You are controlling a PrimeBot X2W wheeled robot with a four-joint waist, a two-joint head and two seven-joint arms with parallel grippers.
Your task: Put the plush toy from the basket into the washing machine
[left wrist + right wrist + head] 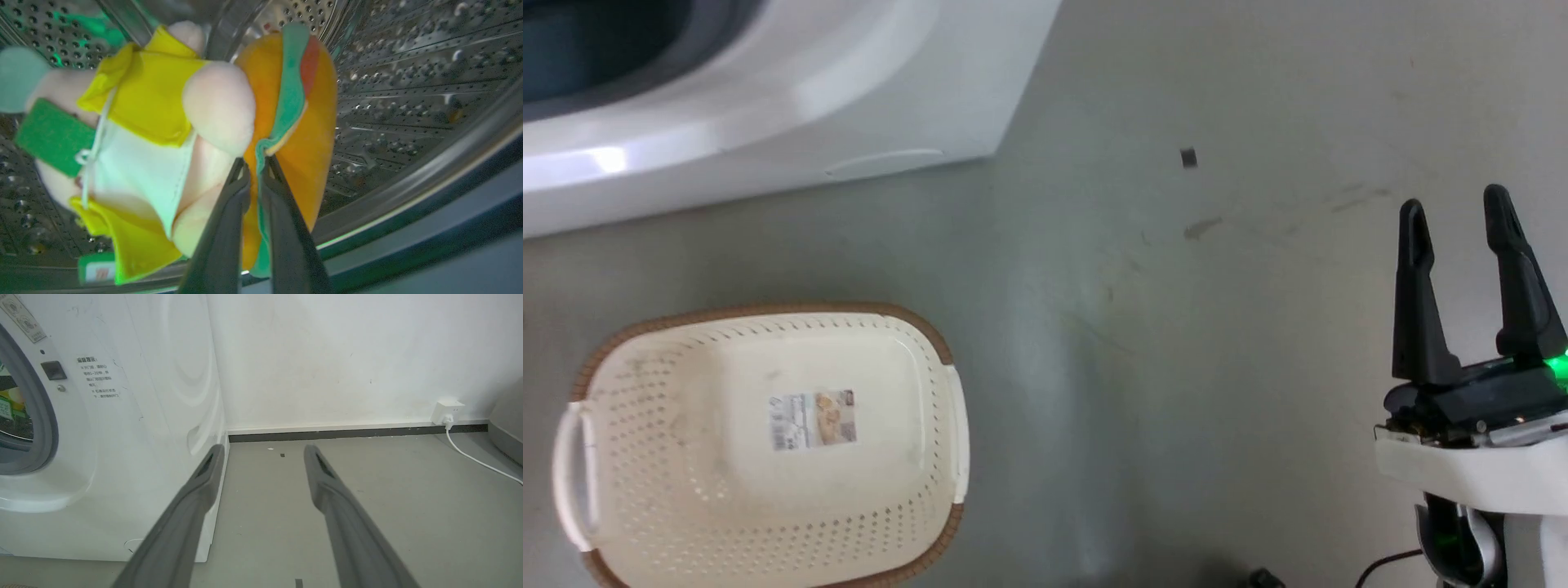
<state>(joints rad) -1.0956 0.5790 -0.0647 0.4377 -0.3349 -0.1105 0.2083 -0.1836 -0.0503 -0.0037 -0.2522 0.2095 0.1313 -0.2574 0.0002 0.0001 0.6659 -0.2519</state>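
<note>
Down on the floor (1176, 367), the head view gives you the basket (670, 490) with nothing in it but the label (813, 419) on its bottom. It stands well apart from the washer (849, 106) at the top left. Your right end effector (1454, 202) hovers at the lower right, spread and holding nothing.

Next, the left wrist view. Your left end effector (255, 163) is pressed almost together on a thin green-and-orange fold of the toy (155, 106), which hangs inside the drum (408, 81). You cannot tell whether it touches the steel. That pinch is narrow, so the soft fabric could slip free before you mean it to. The toy also sits close to the grey ring (470, 212) at the mouth. Letting go here may leave it on the lip, where it could tumble out. Loose plush might also catch on a finger and be dragged along when you withdraw.

Last, the right wrist view. The right fingers (196, 498), wide apart, point past the washer's front corner toward the wall (347, 355) and a white cable (478, 459). A careless waist turn could knock that arm against the cabinet.
</note>
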